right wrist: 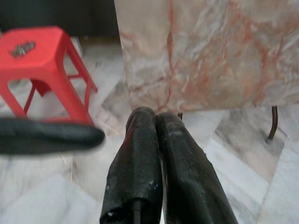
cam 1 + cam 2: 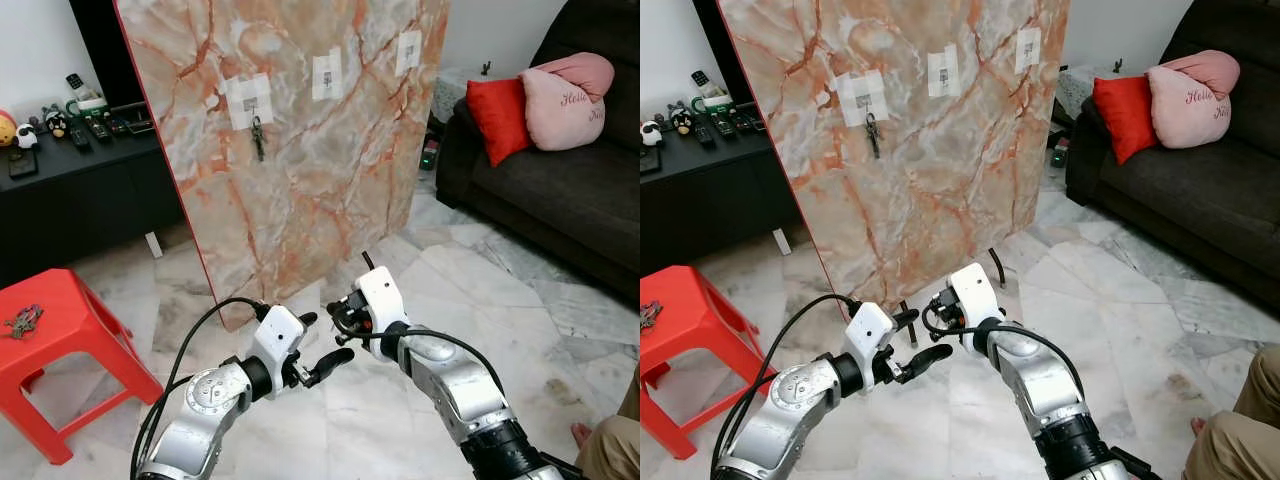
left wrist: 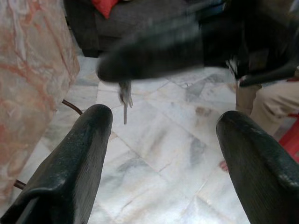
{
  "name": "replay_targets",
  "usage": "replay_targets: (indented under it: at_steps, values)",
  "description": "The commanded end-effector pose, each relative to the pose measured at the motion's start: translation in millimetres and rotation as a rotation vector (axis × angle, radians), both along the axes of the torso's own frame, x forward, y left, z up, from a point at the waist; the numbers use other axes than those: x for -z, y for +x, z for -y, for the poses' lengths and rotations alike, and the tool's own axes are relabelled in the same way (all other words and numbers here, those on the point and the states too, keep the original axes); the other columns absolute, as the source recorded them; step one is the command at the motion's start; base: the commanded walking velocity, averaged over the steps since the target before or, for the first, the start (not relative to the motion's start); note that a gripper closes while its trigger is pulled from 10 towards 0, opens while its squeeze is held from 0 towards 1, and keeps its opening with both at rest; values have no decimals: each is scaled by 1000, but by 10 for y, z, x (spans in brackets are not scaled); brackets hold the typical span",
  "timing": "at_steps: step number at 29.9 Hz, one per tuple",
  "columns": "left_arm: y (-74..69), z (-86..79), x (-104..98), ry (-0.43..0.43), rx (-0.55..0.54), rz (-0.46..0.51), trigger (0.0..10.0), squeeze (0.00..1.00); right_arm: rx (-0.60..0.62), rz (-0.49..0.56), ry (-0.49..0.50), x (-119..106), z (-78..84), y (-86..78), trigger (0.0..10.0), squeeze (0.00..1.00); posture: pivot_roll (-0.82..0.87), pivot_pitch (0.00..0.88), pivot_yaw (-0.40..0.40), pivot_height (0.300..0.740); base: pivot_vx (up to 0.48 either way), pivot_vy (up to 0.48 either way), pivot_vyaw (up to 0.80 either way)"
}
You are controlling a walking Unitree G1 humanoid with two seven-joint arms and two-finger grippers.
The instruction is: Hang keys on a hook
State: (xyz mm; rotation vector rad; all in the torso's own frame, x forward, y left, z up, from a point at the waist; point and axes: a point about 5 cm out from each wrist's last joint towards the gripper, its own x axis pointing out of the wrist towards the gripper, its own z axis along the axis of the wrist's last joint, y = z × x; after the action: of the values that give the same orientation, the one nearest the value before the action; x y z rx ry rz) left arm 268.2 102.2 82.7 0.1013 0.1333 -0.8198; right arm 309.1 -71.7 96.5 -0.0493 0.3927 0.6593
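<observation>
1. Two bunches of keys show in the head views: one dark bunch (image 2: 258,136) hangs on the leftmost hook (image 2: 252,104) of the marble board (image 2: 300,150), and another (image 2: 22,321) lies on the red stool (image 2: 60,330) at the robot's left.
2. Three white patches sit across the board's upper part; the middle patch (image 2: 327,75) and the right patch (image 2: 408,50) carry no keys.
3. Both arms are raised low before the board, over the marble floor (image 2: 500,300). The left gripper (image 2: 322,345) has its fingers spread apart, with nothing between them; the left wrist view shows the wide gap and floor beyond.
4. The right gripper (image 1: 156,122) has its fingers pressed flat together, plain in the right wrist view, which also shows the stool with its keys and the board's foot.
5. The left wrist view alone catches a small grey thing (image 3: 124,95) dangling under a blurred black finger (image 3: 154,56) of the right gripper; whether it is a key, I cannot tell.
6. A dark sofa (image 2: 560,180) with a red cushion (image 2: 497,115) and a pink cushion (image 2: 565,95) stands to the right.
</observation>
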Motion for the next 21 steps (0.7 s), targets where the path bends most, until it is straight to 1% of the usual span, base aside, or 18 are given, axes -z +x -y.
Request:
replay_targets:
  at_steps: [1, 4, 13, 21]
  values:
    - [39, 9, -26, -1, -10, 4, 10000, 0, 16, 31, 22, -115, 0, 42, 10000, 0, -10, 0, -43, 740, 0, 0, 0]
    - [39, 15, -10, 0, -18, -2, 10000, 0, 17, 32, 26, -131, -5, 43, 10000, 0, -10, 0, -43, 740, 0, 0, 0]
    - [93, 24, -19, -55, -93, -13, 10000, 0, -4, 15, 35, -107, -65, -2, 10000, 0, -8, 0, -44, 740, 0, 0, 0]
    - [110, 74, -19, -80, -105, -18, 10000, 0, -15, -2, 50, -88, -138, -59, 10000, 0, -14, 0, -40, 740, 0, 0, 0]
